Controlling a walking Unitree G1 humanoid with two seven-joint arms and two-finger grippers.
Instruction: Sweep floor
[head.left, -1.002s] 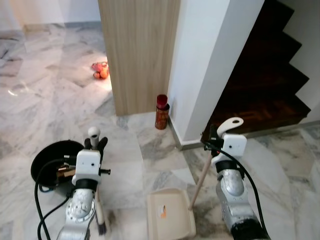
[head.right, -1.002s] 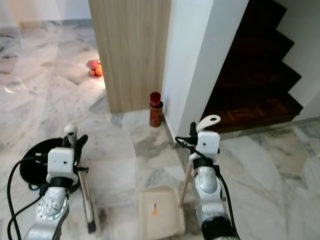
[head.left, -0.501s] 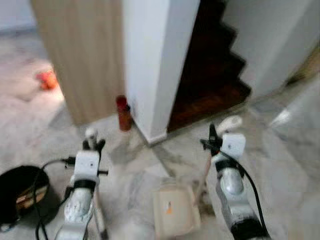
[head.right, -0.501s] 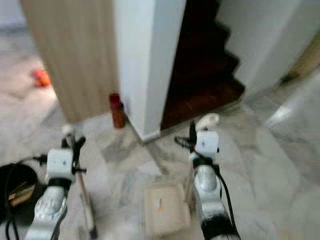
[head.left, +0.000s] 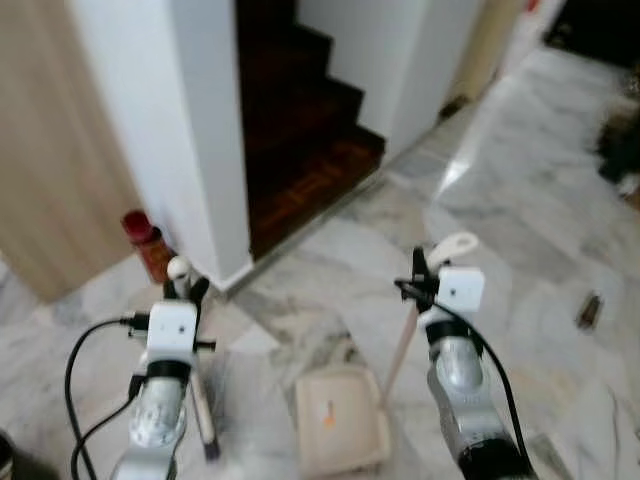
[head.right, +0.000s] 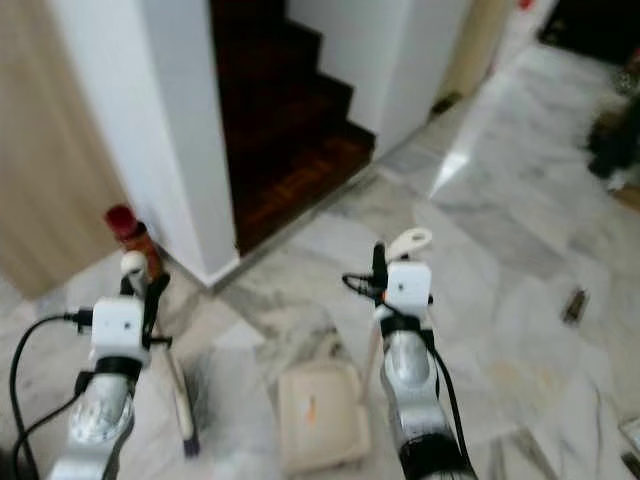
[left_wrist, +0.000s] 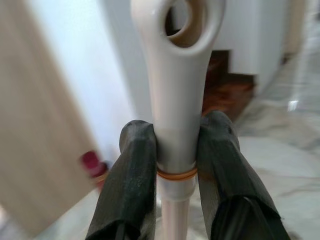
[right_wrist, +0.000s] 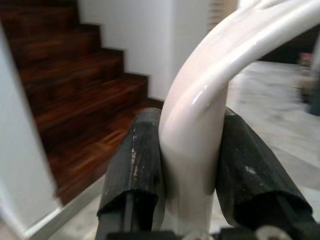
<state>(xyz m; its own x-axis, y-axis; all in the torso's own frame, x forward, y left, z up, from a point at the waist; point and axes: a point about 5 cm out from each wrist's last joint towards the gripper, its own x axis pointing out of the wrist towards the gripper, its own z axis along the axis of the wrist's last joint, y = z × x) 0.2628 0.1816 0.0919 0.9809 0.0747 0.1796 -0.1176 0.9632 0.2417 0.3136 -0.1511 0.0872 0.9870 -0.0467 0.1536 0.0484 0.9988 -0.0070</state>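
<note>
- Here the left gripper (left_wrist: 175, 150) is clamped on the cream handle of the broom (head.left: 196, 385); in the left wrist view both black fingers (left_wrist: 132, 170) press the shaft just under its ringed top, beside a thin orange band.
- In the head views that broom hangs down from the gripper at about 7 o'clock in the picture, its dark bristle end (head.left: 212, 452) low by the marble floor (head.left: 530, 230).
- The right gripper (right_wrist: 187, 165) grips the curved cream handle of the dustpan (head.left: 338, 420); the right wrist view has a finger (right_wrist: 134, 170) on each side of the bend, tight against it.
- The dustpan's pale tray sits at 6 o'clock between the two arms, with a small orange mark inside, and its stick slants up toward 1 o'clock to the right gripper.
- A black cable (head.left: 75, 370) loops off the left arm toward 8 o'clock.
- A red-capped can (head.left: 148, 245) stands at 10 o'clock, just beside the foot of a white wall (head.left: 170, 130); a wood panel (head.left: 45, 160) lies farther toward 9 o'clock.
- Dark wooden stairs (head.left: 300, 130) rise at 12 o'clock between white walls.
- A small dark object (head.left: 589, 310) lies on the floor at 3 o'clock; it is too blurred to name.
</note>
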